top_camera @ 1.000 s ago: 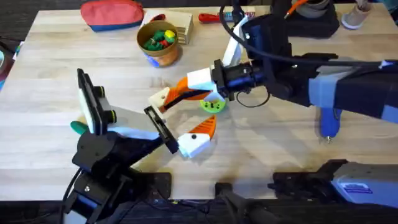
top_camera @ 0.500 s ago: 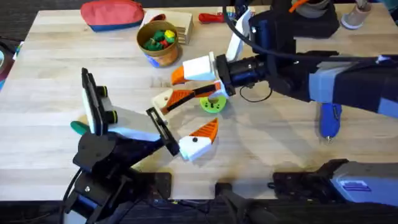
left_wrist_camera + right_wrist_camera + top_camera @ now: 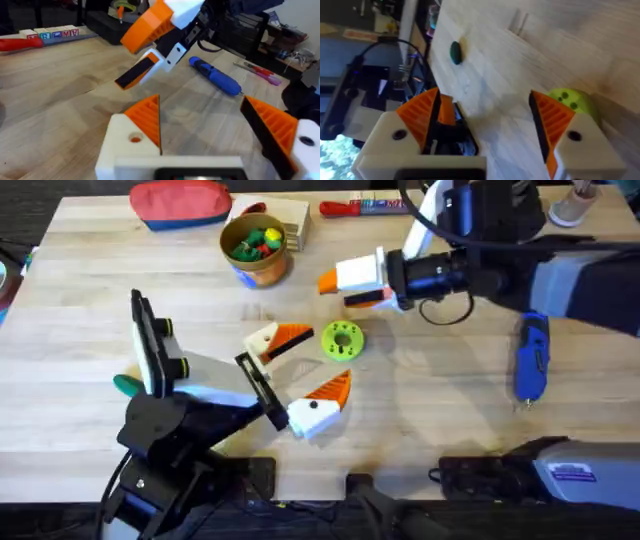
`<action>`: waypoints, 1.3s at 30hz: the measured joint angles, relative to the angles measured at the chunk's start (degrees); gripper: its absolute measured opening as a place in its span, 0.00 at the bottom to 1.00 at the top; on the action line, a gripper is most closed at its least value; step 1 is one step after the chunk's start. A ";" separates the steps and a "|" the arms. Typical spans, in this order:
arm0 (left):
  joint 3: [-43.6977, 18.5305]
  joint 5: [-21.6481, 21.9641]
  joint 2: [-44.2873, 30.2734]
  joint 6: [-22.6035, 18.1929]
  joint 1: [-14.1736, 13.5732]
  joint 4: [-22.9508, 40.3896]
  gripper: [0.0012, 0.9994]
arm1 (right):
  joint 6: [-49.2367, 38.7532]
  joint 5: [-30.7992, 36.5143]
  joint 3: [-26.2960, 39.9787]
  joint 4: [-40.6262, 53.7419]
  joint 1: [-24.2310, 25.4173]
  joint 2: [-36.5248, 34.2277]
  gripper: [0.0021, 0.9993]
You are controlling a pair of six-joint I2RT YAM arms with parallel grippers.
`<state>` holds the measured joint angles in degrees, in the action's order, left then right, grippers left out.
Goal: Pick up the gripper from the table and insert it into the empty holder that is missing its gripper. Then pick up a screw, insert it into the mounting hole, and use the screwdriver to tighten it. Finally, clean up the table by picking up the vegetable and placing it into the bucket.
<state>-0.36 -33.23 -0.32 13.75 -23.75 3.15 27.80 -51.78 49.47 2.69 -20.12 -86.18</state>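
The orange ribbed gripper is in the pale wedge-shaped holder on my left gripper; whether it is fully seated I cannot tell. My right gripper hovers open and empty to the upper right of them. My left gripper rests open with nothing between its fingers. The blue screwdriver lies at the right. The dark green vegetable sits at the far left beside the left arm. The bucket stands at the back.
A lime-green disc with holes lies just right of the holder. At the back edge are a red pouch, a wooden block and a red-handled knife.
My right gripper let go of the orange gripper in the holder, then rose and drew back up and to the right, uncovering the lime disc. The left arm has barely moved.
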 joint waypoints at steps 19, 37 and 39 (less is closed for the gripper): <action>0.00 0.00 0.00 -0.01 0.00 -0.01 0.99 | -39.01 34.20 5.12 26.93 -11.42 2.88 0.89; 0.00 -0.01 0.00 -0.01 0.00 -0.01 0.99 | -40.73 41.93 5.12 22.21 -20.11 -3.03 0.40; 0.00 -0.02 0.00 -0.01 0.00 -0.01 0.99 | -40.73 42.15 5.12 22.30 -20.11 -3.11 0.38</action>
<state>-0.36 -33.26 -0.32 13.74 -23.75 3.14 -12.93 -9.63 54.59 24.99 -40.23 -89.30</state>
